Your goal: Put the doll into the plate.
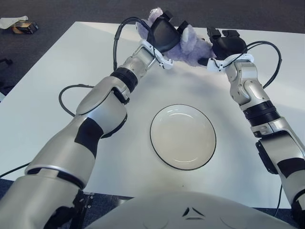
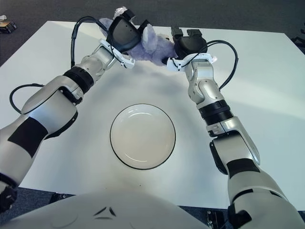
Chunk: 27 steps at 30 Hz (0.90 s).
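While the left hand clasps it, the doll (image 1: 190, 46) sits between left hand (image 1: 164, 33) and right hand (image 1: 225, 45).

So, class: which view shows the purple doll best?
Neither by much: the left eye view shows the doll slightly more fully between the left hand and right hand. The right eye view shows the same scene, shifted.
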Available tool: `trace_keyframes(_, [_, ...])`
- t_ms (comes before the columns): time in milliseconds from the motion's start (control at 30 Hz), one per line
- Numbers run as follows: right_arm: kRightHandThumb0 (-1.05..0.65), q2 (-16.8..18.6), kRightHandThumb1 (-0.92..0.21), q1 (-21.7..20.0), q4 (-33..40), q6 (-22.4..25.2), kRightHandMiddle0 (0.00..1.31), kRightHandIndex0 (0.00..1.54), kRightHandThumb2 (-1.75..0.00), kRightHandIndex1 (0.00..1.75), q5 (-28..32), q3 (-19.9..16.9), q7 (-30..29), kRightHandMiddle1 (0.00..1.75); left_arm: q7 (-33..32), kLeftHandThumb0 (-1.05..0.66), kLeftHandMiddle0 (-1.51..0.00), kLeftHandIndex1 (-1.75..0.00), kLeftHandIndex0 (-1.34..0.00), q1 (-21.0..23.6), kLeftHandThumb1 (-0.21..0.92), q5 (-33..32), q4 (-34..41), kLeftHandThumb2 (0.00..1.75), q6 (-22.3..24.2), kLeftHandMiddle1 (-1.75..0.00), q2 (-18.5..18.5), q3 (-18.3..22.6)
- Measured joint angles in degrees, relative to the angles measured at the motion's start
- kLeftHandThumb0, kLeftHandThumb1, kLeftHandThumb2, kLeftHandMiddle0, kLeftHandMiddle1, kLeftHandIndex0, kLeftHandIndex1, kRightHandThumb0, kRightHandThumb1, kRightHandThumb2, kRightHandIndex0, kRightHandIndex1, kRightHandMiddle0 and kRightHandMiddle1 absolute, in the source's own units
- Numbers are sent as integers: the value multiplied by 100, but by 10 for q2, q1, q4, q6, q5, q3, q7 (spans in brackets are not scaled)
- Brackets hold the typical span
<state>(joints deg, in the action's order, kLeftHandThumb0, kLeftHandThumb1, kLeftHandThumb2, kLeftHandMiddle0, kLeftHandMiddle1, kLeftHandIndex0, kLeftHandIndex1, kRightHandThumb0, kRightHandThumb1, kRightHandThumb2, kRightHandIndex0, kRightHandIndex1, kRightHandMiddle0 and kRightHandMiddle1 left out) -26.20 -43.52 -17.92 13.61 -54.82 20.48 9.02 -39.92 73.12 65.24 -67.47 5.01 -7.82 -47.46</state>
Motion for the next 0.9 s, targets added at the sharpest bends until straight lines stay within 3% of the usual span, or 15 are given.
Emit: trace_keyframes(900, [-105,4,-92,9,6,-40,0,0,-49,9,105,-16,14,0,-28,-51,-133,-175,-68,10,24,3,-15,141,8,-175,10,0])
